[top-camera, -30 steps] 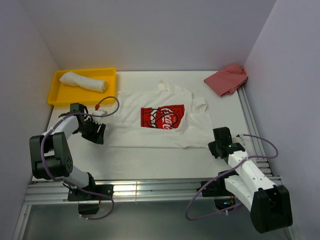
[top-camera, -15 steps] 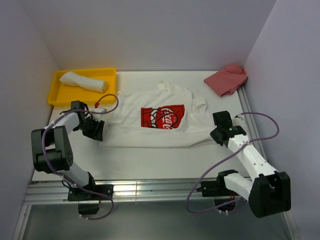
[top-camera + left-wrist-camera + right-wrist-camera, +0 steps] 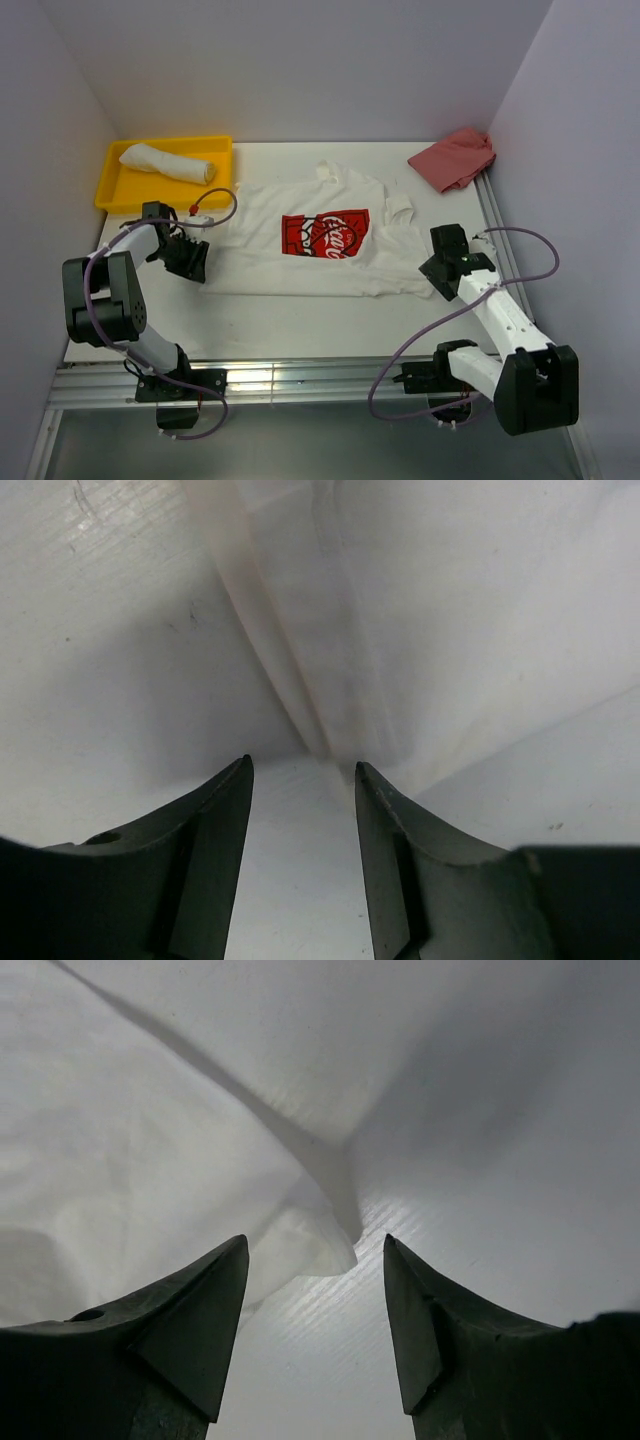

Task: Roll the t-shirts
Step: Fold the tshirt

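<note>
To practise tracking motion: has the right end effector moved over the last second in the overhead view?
Yes. The right end effector has moved away from the near table edge, toward the red cloth.

The spread t-shirt [image 3: 330,265] is soft white cloth, matt and lightly creased, with a flat red print on the chest. Close up in the left wrist view, its edge looks thin and slightly translucent. The rolled t-shirt [image 3: 167,163] is the same dull white cloth. The yellow tray [image 3: 120,198] is smooth plastic with a slight sheen. The crumpled cloth [image 3: 455,158] is matt pinkish red. The table [image 3: 300,315] is white and smooth, faintly glossy, with small dark scuffs. The rails [image 3: 300,372] look like bare brushed metal. The left gripper [image 3: 303,770] and right gripper [image 3: 315,1245] have dark, matt, plastic-looking fingers.
</note>
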### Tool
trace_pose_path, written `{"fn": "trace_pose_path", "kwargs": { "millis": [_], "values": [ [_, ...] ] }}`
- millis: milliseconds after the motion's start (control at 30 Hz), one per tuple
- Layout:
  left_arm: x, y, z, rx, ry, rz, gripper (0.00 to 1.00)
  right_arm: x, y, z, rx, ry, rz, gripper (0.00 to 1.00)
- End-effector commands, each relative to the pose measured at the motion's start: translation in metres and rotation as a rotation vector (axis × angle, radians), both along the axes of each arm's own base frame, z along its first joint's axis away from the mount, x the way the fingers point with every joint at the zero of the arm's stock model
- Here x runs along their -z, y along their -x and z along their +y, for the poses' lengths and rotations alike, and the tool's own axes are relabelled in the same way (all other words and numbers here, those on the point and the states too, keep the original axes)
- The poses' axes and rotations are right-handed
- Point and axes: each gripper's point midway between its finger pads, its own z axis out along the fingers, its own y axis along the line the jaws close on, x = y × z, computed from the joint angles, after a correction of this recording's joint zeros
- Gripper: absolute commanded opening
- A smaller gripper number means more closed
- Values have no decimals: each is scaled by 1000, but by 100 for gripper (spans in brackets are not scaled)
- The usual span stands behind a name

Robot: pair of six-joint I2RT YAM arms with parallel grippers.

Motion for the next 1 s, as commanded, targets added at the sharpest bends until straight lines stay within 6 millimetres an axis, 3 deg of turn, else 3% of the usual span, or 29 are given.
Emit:
{"fn": "trace_pose_path", "kwargs": {
  "millis": [0,233,400,967],
  "values": [
    [-23,-5,-1,12,1,-54,52,-2,7,3,31,-48,-33,64],
    [-43,7,-3,32,-5,-96,53,8,11,27,72,-219,-101,62],
    [-42,16,-10,47,30,-71,55,18,6,41,133,-330,-152,59],
    [-11,26,-15,73,7,9,62,24,-1,32,278,-368,-254,57]
  ]
}}
